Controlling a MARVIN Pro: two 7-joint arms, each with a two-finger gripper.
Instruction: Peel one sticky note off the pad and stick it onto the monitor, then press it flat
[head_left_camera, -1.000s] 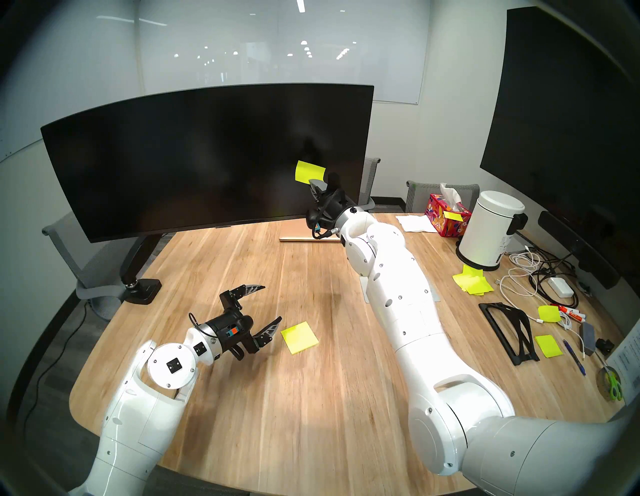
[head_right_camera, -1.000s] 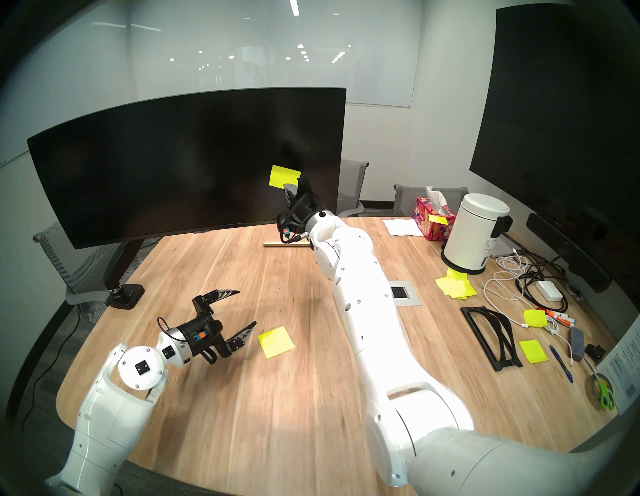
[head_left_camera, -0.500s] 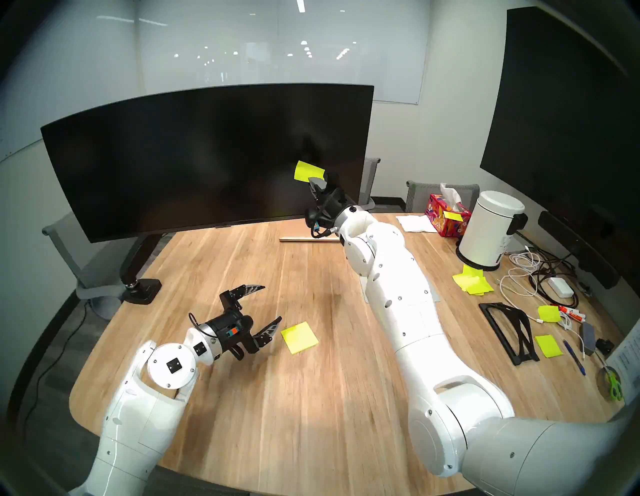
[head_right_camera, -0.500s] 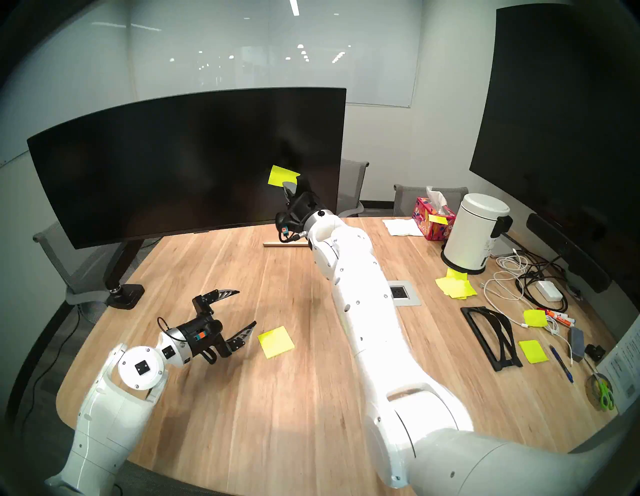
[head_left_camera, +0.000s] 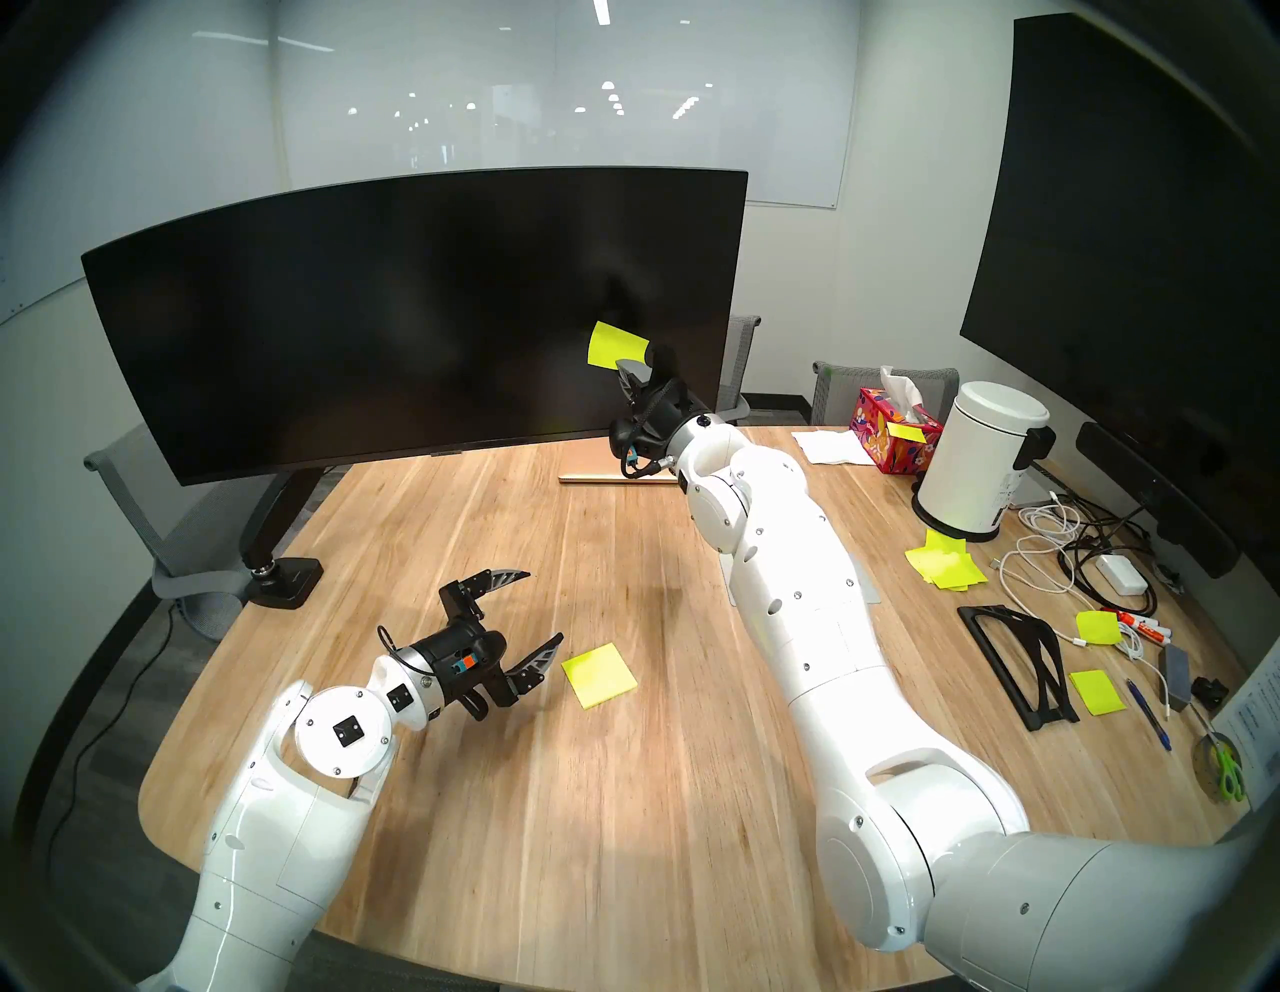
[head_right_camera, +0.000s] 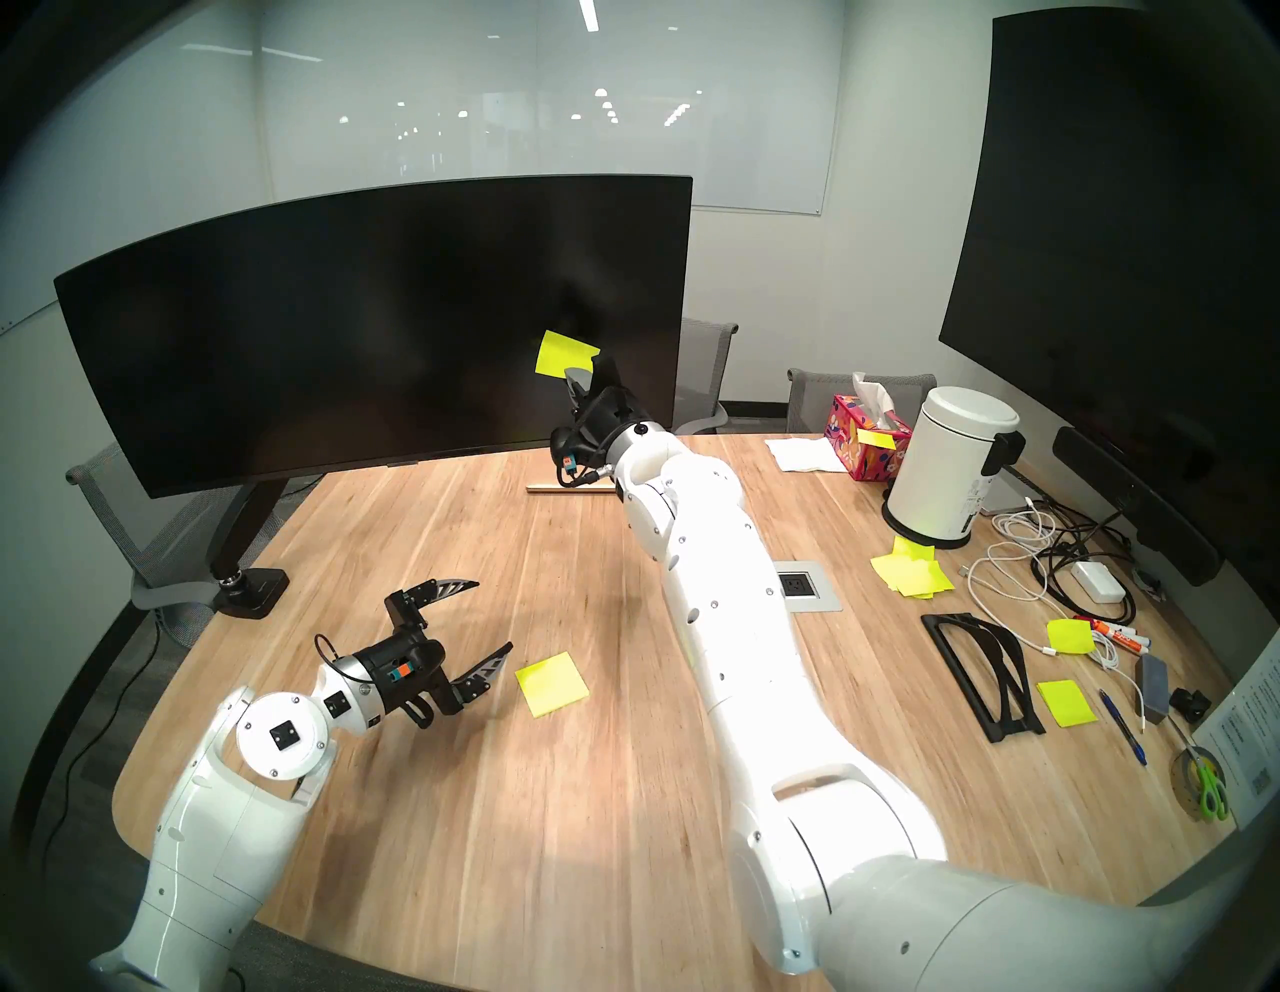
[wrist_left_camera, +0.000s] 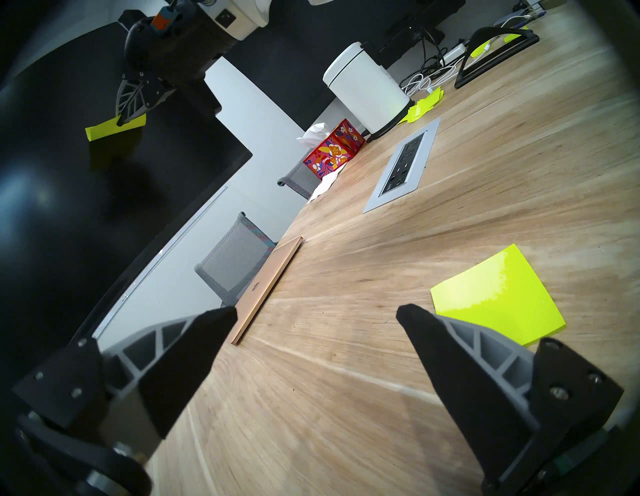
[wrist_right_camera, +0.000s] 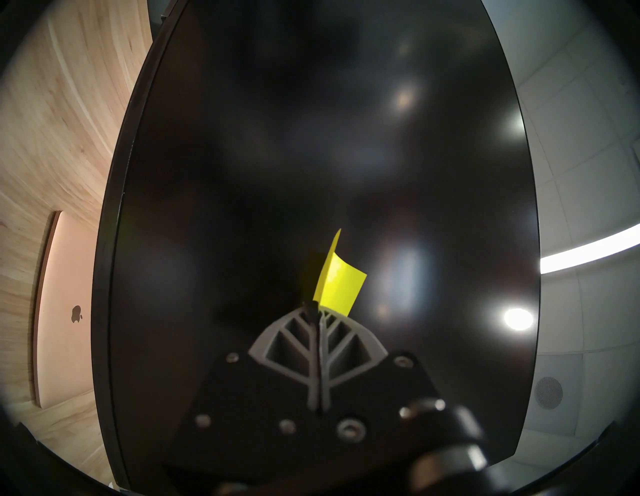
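**Note held at the monitor, pad resting on the table**

We see the right gripper (head_left_camera: 634, 366) raised in front of the monitor (head_left_camera: 388, 312), its 2 fingers pressed together on 1 edge of the sticky note (head_left_camera: 616, 344). In the right wrist view the note (wrist_right_camera: 337, 280) stands out from the closed fingertips, curled and edge-on to the dark screen (wrist_right_camera: 311, 138); we cannot tell whether its far edge touches the glass. From the left wrist view the note (wrist_left_camera: 114, 126) juts sideways from the right gripper (wrist_left_camera: 121, 122) with a faint reflection below it.

The left gripper (head_left_camera: 544, 613) hovers low over the wooden table (head_left_camera: 623, 796) with its fingers spread wide, holding nothing. The pad (head_left_camera: 599, 674) lies flat on the table just beside its lower finger (head_left_camera: 537, 661), not touching it. In the left wrist view the pad (wrist_left_camera: 495, 298) sits right behind the right-hand fingertip (wrist_left_camera: 426, 325).

A closed gold laptop (head_left_camera: 609, 465) lies under the monitor's right end.
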